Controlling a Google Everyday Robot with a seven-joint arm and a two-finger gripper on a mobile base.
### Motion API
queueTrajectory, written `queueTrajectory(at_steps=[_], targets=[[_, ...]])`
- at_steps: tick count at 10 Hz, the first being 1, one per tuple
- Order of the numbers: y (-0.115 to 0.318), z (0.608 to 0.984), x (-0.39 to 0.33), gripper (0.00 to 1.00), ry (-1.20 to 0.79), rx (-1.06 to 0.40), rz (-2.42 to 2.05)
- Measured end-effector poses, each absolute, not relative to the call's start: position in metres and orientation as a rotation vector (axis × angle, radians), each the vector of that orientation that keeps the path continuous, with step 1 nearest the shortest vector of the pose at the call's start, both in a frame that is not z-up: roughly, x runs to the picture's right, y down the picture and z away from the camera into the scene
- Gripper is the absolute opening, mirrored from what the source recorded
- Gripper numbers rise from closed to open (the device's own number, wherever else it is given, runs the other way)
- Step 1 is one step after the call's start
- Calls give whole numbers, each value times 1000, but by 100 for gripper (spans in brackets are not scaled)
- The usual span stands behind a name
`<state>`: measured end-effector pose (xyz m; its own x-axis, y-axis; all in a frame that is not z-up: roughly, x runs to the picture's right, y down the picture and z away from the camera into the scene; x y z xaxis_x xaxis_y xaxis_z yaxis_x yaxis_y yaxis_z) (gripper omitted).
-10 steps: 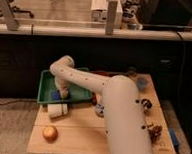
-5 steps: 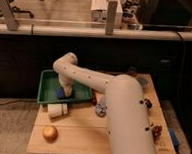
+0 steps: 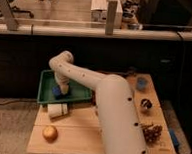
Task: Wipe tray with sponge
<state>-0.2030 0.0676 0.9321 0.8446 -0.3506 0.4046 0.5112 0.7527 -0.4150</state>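
**Gripper down in the tray at the sponge**

On the counter (image 3: 80,136), well in front of the green tray (image 3: 80,92) and towards its left corner, lies a round orange fruit (image 3: 49,133). A white cylinder (image 3: 57,110) lies on its side just in front of the tray's near rim. Both sit outside the tray, so its floor is free for wiping.

The blue sponge (image 3: 56,91) rests on the tray floor in the left half. The gripper (image 3: 63,94) is right against it, pointing down from the bent white arm (image 3: 84,79). That low, steep reach suits pressing the sponge flat on the tray. Whether the gripper is clamped on the sponge or only beside it cannot be told.

The right half of the tray shows bare green, and it looks like the stretch left to wipe. Well to the right of the tray stands a blue cup (image 3: 141,84), out of the arm's sweep.

No brand, label or writing can be read anywhere.
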Motion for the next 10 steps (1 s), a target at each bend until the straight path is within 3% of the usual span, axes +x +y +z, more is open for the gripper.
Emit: queueTrajectory(at_steps=[4,7,10], targets=[[86,910,-166,0,-284,-529,-428],[63,921,-144,0,-271,-504,-400],[57,928,-172,0,-307,-500,-442]])
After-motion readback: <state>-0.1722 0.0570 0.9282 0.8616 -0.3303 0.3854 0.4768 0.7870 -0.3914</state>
